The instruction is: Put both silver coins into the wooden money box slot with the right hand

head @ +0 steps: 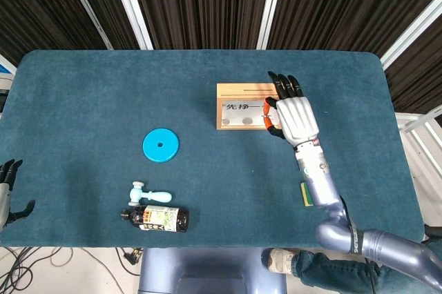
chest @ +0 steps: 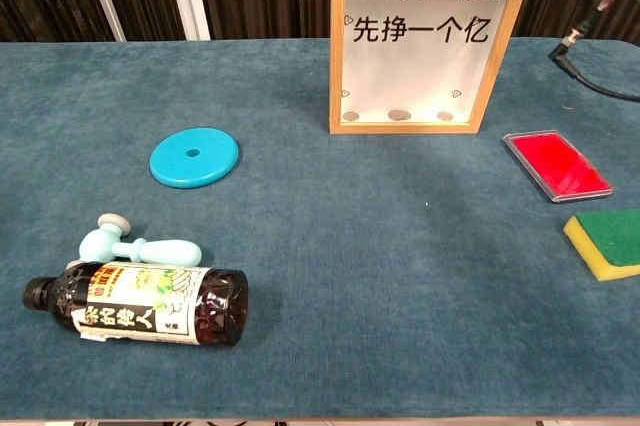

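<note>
Blue felt table (head: 83,101) carries a wooden money box (chest: 427,46) upright at upper centre, three coins (chest: 399,115) lying inside. Right robot hand (head: 293,114) hovers over its right top corner; whether it holds anything is unclear. Left robot hand (head: 7,194) hovers open at lower left.

— What's on the table?
— One money box (chest: 417,44), perhaps three coins (chest: 399,115) inside, one blue disc (chest: 194,156), bottle (chest: 140,315), mallet (chest: 135,244), red case (chest: 556,165), sponge (chest: 606,243).
</note>
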### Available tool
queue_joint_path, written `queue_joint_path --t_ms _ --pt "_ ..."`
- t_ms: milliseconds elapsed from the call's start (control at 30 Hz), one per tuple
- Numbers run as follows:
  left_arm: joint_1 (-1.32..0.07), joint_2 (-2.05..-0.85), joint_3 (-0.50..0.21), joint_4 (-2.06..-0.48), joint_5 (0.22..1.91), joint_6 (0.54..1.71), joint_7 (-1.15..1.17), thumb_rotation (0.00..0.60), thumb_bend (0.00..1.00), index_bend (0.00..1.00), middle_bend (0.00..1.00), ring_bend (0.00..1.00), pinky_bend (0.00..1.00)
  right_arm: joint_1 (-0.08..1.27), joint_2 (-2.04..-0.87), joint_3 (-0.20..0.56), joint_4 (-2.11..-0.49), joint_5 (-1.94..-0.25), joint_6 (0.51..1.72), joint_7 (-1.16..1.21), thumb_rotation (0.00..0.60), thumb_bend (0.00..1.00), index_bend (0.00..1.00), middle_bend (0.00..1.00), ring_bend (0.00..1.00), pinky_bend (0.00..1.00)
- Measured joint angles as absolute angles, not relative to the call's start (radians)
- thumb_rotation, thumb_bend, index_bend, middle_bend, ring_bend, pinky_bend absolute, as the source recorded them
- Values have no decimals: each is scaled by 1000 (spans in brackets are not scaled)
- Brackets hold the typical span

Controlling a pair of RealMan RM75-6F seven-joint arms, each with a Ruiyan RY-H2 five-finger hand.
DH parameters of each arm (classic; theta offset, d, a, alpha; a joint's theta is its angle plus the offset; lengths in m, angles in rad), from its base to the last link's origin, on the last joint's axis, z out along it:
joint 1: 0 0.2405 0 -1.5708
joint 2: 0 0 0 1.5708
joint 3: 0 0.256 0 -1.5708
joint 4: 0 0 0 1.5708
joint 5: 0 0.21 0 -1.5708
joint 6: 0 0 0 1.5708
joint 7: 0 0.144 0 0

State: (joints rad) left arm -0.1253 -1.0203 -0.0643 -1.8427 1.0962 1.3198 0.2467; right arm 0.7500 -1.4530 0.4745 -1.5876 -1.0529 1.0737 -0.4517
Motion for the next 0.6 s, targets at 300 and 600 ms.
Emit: queue_joint_path --t_ms 300,600 --pt "-130 -1024 -67 -1835 1076 1325 278 600 296 74 0 0 0 898 -1412 529 -1548 -758 946 -629 600 499 688 25 0 0" --pt "-131 -1023 -71 -1839 1053 1325 284 600 297 74 0 0 0 1085 -1381 551 -1478 -479 899 -807 600 499 688 25 0 0"
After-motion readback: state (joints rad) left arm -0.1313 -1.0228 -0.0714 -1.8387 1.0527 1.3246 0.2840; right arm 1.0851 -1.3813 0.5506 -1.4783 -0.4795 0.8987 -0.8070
